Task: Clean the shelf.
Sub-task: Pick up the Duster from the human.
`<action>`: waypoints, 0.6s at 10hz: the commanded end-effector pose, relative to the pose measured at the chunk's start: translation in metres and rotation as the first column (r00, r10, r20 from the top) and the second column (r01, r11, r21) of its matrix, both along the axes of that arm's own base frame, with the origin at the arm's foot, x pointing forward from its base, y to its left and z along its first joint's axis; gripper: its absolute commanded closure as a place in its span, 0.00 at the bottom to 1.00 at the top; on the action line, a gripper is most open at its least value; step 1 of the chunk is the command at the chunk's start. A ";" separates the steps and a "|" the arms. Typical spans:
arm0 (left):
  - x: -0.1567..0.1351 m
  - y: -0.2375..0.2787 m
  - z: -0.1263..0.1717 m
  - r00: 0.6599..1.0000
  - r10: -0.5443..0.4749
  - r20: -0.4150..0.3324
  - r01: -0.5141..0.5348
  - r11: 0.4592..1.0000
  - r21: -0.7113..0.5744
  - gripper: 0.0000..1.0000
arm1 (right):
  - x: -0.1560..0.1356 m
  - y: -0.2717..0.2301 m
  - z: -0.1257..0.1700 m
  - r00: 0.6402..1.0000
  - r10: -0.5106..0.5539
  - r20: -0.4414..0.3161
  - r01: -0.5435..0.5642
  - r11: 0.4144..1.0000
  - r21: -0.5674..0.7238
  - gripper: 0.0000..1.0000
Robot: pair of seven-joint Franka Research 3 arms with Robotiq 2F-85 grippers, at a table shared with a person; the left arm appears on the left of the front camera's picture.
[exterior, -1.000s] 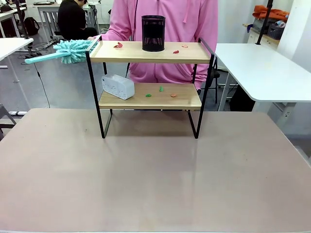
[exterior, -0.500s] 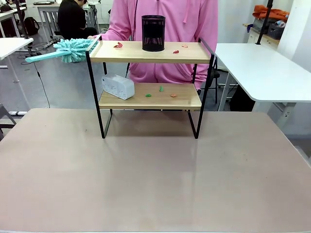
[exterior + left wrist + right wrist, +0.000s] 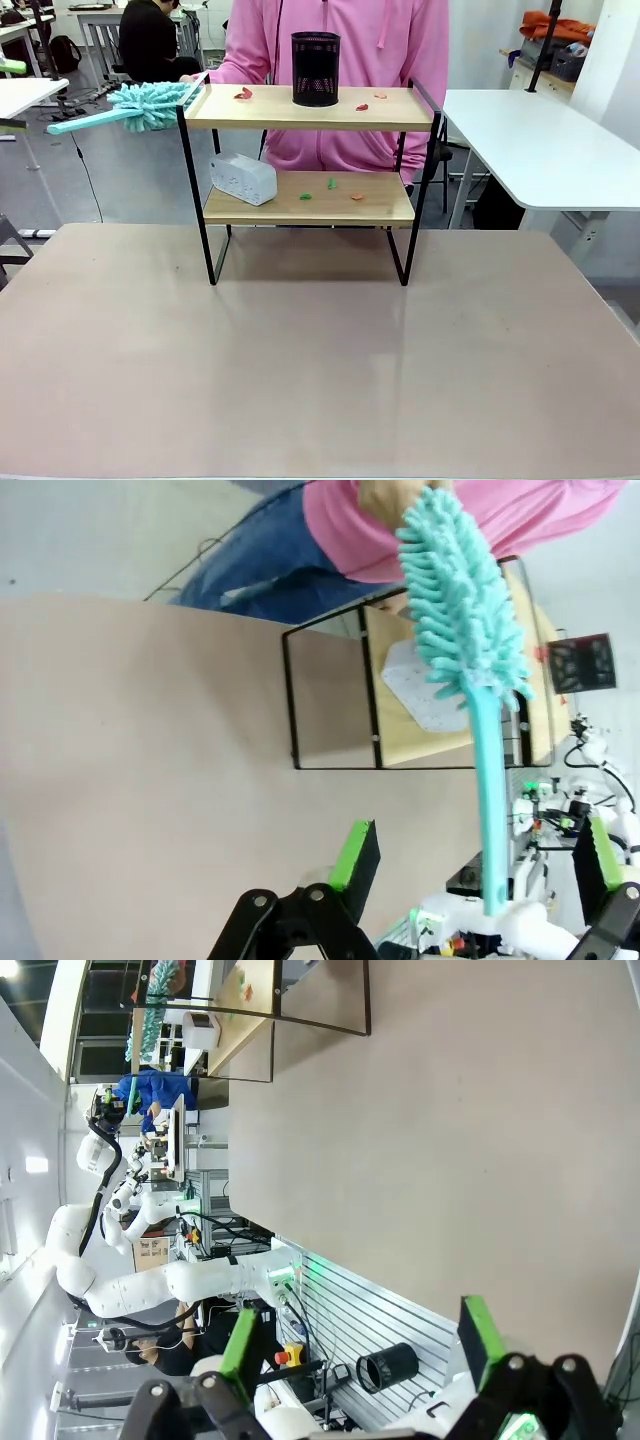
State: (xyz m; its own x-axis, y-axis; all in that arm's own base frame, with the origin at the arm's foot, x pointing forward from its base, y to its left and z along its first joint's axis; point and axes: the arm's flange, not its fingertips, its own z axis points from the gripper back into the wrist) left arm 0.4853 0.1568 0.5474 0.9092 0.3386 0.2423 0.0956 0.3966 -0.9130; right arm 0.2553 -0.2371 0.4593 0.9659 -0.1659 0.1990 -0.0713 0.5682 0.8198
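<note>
Handover time, by the look of it: the person in the pink hooded top stands behind the two-tier rack of light wooden boards on a thin black frame, which sits at the far edge of the tan table, upper middle of the front view. Their hand holds a fluffy teal duster with a long plastic handle by its head end, handle pointing out to the upper left of the frame.

The left gripper has its jaws spread wide, and in the left wrist view the handle's tip sits right between the green pads, touching neither as far as I can tell. The right gripper is spread wide too, gripping nothing, above bare tabletop.

So the cleaning proper looks not yet begun. The next move, I'd say, calls for the left jaws to close squarely on that slim handle near its end, firm enough that the head won't droop once the person lets go.

Containers now: a black mesh pen cup stands mid top board; whether anything is inside I cannot tell. Small red scraps lie on the top board either side of it. On the lower board, a white boxy device sits at the left, with green and orange scraps scattered toward the middle
</note>
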 end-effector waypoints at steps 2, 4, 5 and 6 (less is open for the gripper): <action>0.012 -0.032 -0.033 0.977 -0.115 -0.179 0.112 0.993 -0.022 0.00 | -0.002 -0.003 0.001 1.000 0.023 0.016 -0.023 1.000 -0.007 0.00; 0.021 -0.042 -0.038 0.976 -0.143 -0.166 0.124 0.985 -0.117 0.00 | -0.002 -0.003 0.001 1.000 0.023 0.016 -0.023 1.000 -0.007 0.00; 0.024 -0.049 -0.041 0.969 -0.167 -0.180 0.135 0.975 -0.176 0.00 | -0.002 -0.003 0.001 1.000 0.023 0.016 -0.023 1.000 -0.007 0.00; 0.028 -0.057 -0.044 0.962 -0.189 -0.197 0.140 0.962 -0.236 0.00 | -0.002 -0.003 0.001 1.000 0.023 0.016 -0.023 1.000 -0.007 0.00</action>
State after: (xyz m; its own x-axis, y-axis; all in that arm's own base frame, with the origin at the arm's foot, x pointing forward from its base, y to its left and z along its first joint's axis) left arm 0.5068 0.1007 0.4961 0.9801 0.1972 0.0221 -0.0287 0.2511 -0.9675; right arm 0.2553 -0.2370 0.4593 0.9660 -0.1651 0.1991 -0.0717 0.5684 0.8196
